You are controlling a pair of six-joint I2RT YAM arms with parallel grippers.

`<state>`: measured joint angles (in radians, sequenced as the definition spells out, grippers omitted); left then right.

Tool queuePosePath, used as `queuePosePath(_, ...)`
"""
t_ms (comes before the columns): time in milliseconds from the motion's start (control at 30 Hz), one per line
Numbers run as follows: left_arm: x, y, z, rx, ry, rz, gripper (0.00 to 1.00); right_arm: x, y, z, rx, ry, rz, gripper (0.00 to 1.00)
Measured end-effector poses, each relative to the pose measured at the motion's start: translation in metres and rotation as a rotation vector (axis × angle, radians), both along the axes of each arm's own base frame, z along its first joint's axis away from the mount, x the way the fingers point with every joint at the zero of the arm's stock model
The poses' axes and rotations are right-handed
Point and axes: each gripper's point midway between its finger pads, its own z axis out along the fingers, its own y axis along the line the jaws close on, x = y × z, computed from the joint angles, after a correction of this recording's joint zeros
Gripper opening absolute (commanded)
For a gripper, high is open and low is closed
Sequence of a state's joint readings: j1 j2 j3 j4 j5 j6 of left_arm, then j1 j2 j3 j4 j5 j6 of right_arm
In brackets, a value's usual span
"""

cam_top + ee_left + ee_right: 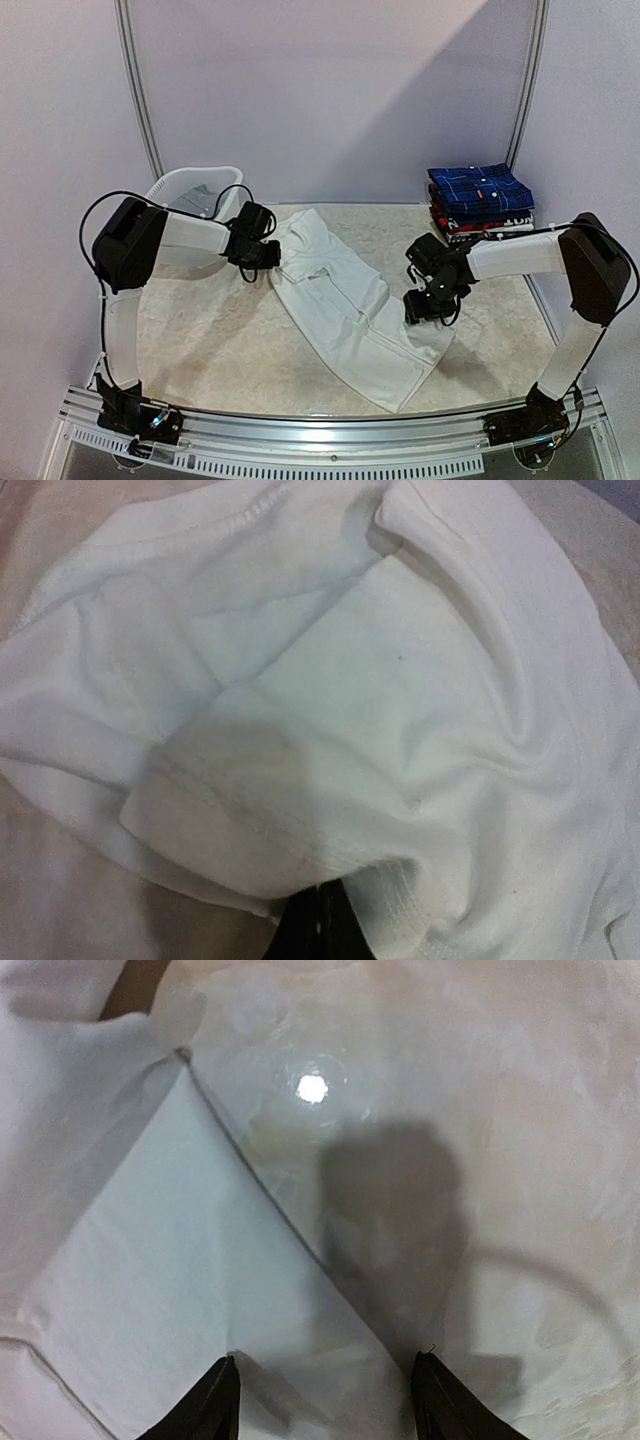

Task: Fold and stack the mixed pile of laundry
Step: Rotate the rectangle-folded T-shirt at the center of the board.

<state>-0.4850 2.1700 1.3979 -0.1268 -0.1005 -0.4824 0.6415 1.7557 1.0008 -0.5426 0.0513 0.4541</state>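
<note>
White shirt (345,300) lies spread on the table (200,340), running diagonally from the far-left middle toward the near-right; its lower hem ends close to the near edge. Left tool (268,255) is at the shirt's far-left end, closed on a bunched fold of it; the left wrist view shows cloth heaped over the dark fingertips (320,925). Right tool (320,1400) sits low over the shirt's right edge with its fingers apart and holding nothing, cloth edge and bare table both between them. Plaid shirt (480,188) tops a folded stack at the far-right corner. The basket (170,185) at the far-left corner holds a grey garment (200,198). Risks, as judged: the left pinch may take several layers or only the hem, so a pull could slip or drag the body crooked. The right tool may close on one layer or miss the edge. A one-sided lift would wrinkle the shirt or pull the hem over the near edge.
</note>
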Motion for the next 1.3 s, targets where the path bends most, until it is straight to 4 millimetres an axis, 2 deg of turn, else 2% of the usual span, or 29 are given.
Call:
queuePosePath(200, 0.052, -0.026, 0.001, -0.058, -0.01, -0.027, 0.0, -0.018, 0.014, 0.002, 0.129, 0.008, -0.026, 0.6)
queuePosePath(300, 0.071, -0.037, 0.002, -0.086, 0.0, -0.045, 0.0, -0.037, 0.038, 0.005, 0.221, 0.022, -0.005, 0.6)
queuePosePath(500, 0.096, -0.051, 0.002, -0.126, 0.022, -0.077, 0.0, -0.095, 0.099, 0.01, 0.386, 0.114, 0.101, 0.61)
queuePosePath(600, 0.101, -0.052, 0.002, -0.142, 0.031, -0.099, 0.0, -0.118, 0.116, 0.012, 0.426, 0.17, 0.138, 0.66)
queuePosePath(667, 0.102, -0.051, 0.003, -0.146, 0.037, -0.118, 0.02, -0.127, 0.121, 0.013, 0.427, 0.197, 0.152, 0.71)
queuePosePath(800, 0.1, -0.05, 0.001, -0.137, 0.042, -0.154, 0.18, -0.13, 0.115, 0.016, 0.359, 0.212, 0.153, 0.83)
queuePosePath(933, 0.093, -0.048, 0.004, -0.115, 0.034, -0.189, 0.35, -0.128, 0.096, 0.016, 0.235, 0.203, 0.159, 0.93)
queuePosePath(1167, 0.063, -0.029, 0.02, -0.043, 0.041, -0.214, 0.63, -0.126, 0.064, 0.014, 0.079, 0.202, 0.166, 0.97)
queuePosePath(1300, 0.053, -0.023, 0.045, -0.008, 0.001, -0.221, 0.92, -0.115, 0.055, 0.025, 0.044, 0.171, 0.16, 0.98)
